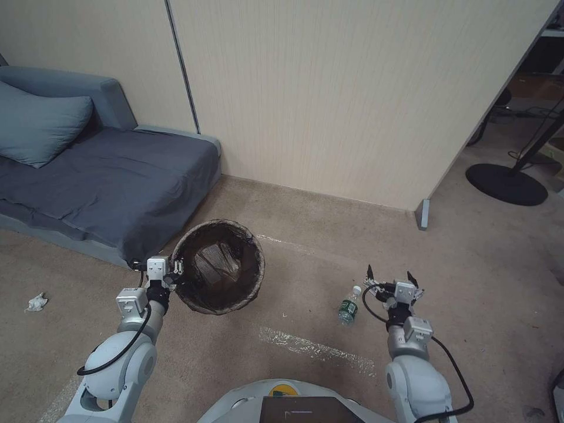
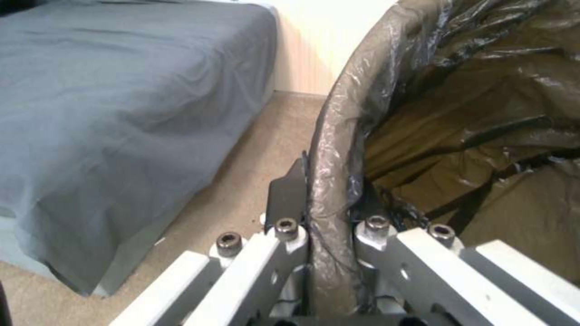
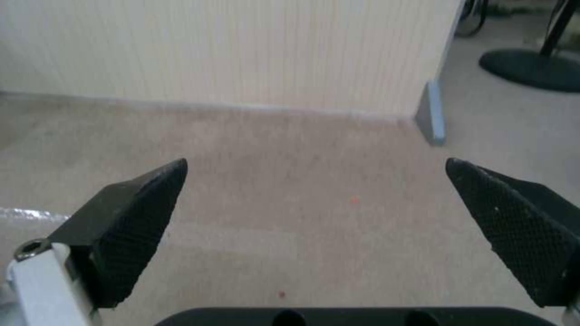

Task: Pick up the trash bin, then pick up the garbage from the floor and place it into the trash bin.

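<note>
The trash bin (image 1: pixel 218 267), round and lined with a dark brown-black bag, hangs tilted above the carpet with its mouth toward me. My left gripper (image 1: pixel 175 271) is shut on its near-left rim; the left wrist view shows the fingers (image 2: pixel 285 199) clamped on either side of the bagged rim (image 2: pixel 329 154). A clear bottle with a green label (image 1: pixel 349 306) lies on the carpet, just left of my right gripper (image 1: pixel 389 274). That gripper (image 3: pixel 314 190) is open over bare carpet, nothing between its fingers. A crumpled white tissue (image 1: pixel 36 302) lies on the floor at far left.
A grey-blue sofa (image 1: pixel 111 182) with a cushion stands at left, its corner close behind the bin. A beige partition wall (image 1: pixel 329 100) runs across the back, ending at a grey foot (image 1: pixel 422 214). A black round stand base (image 1: pixel 506 184) sits at right. Tape strips (image 1: pixel 317 349) mark the carpet.
</note>
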`<state>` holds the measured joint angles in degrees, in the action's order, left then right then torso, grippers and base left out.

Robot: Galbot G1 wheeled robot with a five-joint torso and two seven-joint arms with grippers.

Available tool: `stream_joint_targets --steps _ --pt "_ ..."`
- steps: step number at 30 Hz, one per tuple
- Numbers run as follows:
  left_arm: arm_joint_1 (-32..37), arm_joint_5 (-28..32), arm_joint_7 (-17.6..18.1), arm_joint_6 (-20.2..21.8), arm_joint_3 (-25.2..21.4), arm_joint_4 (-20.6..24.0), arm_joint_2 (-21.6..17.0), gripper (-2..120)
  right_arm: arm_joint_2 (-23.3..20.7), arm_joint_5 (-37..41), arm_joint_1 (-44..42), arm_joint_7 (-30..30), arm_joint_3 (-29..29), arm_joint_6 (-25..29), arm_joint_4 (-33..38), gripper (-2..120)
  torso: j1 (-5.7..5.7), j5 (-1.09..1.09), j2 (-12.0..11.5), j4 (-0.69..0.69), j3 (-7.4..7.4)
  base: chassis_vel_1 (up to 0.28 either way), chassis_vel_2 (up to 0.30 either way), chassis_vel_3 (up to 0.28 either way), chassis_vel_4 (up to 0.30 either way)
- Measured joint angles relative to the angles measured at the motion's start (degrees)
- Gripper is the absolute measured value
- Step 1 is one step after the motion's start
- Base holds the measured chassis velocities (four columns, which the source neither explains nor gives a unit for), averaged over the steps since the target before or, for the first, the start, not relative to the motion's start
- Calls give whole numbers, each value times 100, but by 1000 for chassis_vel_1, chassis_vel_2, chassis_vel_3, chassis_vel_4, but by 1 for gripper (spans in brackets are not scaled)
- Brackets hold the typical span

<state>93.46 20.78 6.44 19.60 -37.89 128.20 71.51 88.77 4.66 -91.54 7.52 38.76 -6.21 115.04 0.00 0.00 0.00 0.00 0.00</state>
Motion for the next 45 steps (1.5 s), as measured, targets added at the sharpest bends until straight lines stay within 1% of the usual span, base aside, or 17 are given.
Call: stream_joint_targets --steps 2,3,5,7,9,10,13,14,16,18,20,22,25,30,33,39,45 --pt "5 4 27 56 -8 76 -29 3 -253 336 258 172 -75 -383 -183 100 0 1 0 1 0 0 0 0 0" --pt "5 4 27 56 -8 76 -29 3 -253 336 258 172 -75 -383 -183 100 0 1 0 1 0 0 0 0 0" --pt "-9 11 70 109 -12 130 -65 3 -530 893 530 403 -162 -828 -392 100 0 1 0 0 0 0 0 0 0" --pt "-12 13 84 120 -14 143 -75 3 -609 1075 617 475 -184 -954 -468 100 0 0 0 0 0 0 0 0 0" --pt "-14 26 112 144 -31 191 -104 3 -815 1766 838 660 -274 -1273 -701 100 0 1 0 0 0 0 0 0 0" --pt "-14 26 112 144 -31 191 -104 3 -815 1766 838 660 -274 -1273 -701 100 0 1 0 0 0 0 0 0 0" --pt "-10 53 148 178 -52 234 -137 3 -1005 2613 1157 1037 -463 -1637 -1039 100 0 1 0 0 0 0 0 0 0" --pt "-10 53 148 178 -52 234 -137 3 -1005 2613 1157 1037 -463 -1637 -1039 100 0 1 0 0 0 0 0 0 0" --pt "-9 56 157 184 -62 235 -153 3 -1079 2949 1358 1249 -614 -1779 -1325 100 0 0 0 0 0 0 0 0 0" --pt "-11 57 157 184 -62 235 -159 3 -1094 3020 1426 1310 -669 -1803 -1428 100 0 0 0 0 0 0 0 0 0" --pt "-27 59 158 188 -61 223 -176 3 -1103 3231 1672 1510 -815 -1899 -1800 100 0 0 0 -1 0 0 0 0 0" --pt "-31 59 158 189 -60 219 -179 3 -1098 3263 1712 1542 -832 -1915 -1858 100 0 0 0 0 1 0 0 0 0" --pt "-75 83 163 210 -44 207 -199 3 -1035 3548 2086 1862 -966 -2040 -2349 100 0 0 0 0 1 0 0 0 0" --pt "-88 108 170 221 -42 207 -209 3 -988 3577 2313 2037 -1056 -2076 -2679 100 0 -1 0 0 1 0 0 0 0" --pt "-89 123 166 221 -47 184 -223 3 -904 3435 2537 2196 -1142 -2114 -3056 100 0 -1 0 0 1 0 0 0 0" --pt "-91 152 153 211 -56 153 -240 3 -810 3320 2560 2456 -1211 -2192 -3190 100 0 -1 0 0 0 0 0 0 0" --pt "-109 171 135 197 -36 121 -247 3 -711 3106 2444 2532 -1259 -2179 -3261 100 0 -1 0 -1 0 0 0 0 0"
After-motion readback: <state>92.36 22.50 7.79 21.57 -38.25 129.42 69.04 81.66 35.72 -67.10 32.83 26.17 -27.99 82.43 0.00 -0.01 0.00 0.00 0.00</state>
